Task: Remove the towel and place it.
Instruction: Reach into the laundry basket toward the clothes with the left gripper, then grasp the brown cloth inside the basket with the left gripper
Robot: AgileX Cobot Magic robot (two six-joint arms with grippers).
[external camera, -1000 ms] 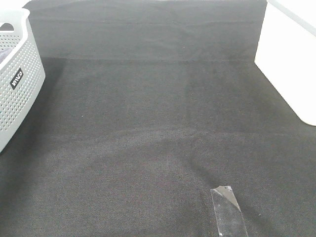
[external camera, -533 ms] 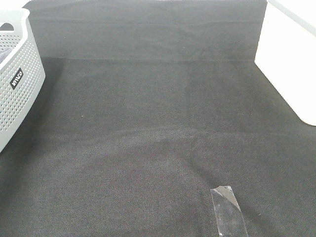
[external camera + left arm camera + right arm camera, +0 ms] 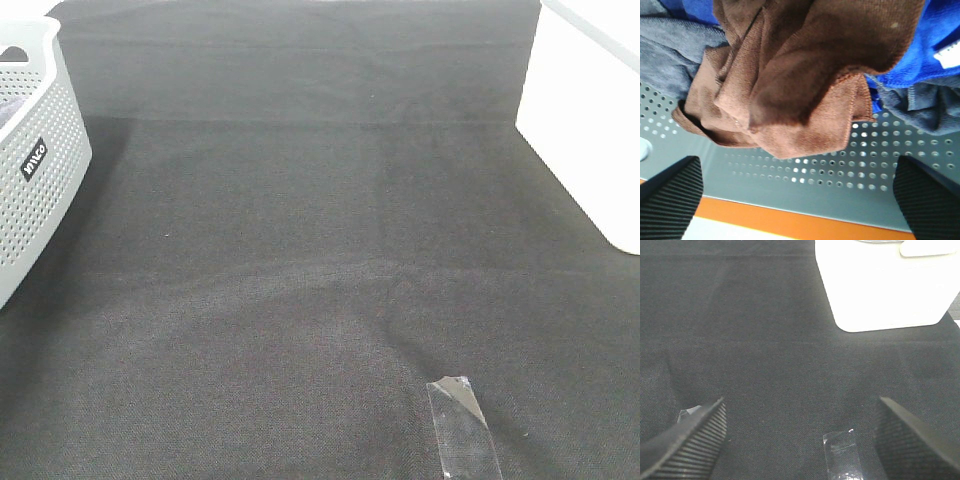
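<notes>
Black cloth: ext. high view; covers whole counter, faint creases across mid.
Basket: pale perforated plastic, far left edge of counter, small dark label on its wall; bit of grey-blue fabric shows just under rim.
White box: right edge, sits on the cloth, well apart from basket.
Tape strip: clear, stuck to cloth near front, right of centre; far end curled up.
Towel: left wrist view; reddish-brown plush, bunched w/ deep folds, stitched edge showing; lies inside basket on its perforated grey surface.
Blue cloth: touching towel on one side, small white tag on it.
Grey cloth: touching towel on other side; more grey fabric under the blue one.
Orange band: runs along below basket wall.
Left pincer: wide; ribbed black tips at both sides, nothing btwn them; pointed at towel, not touching it.
Right pincer: right wrist view; wide, empty, over black cloth; tape strip lies btwn its tips, nearer one tip; white box beyond.
Tape scrap: clear, on cloth just beside the other tip.
</notes>
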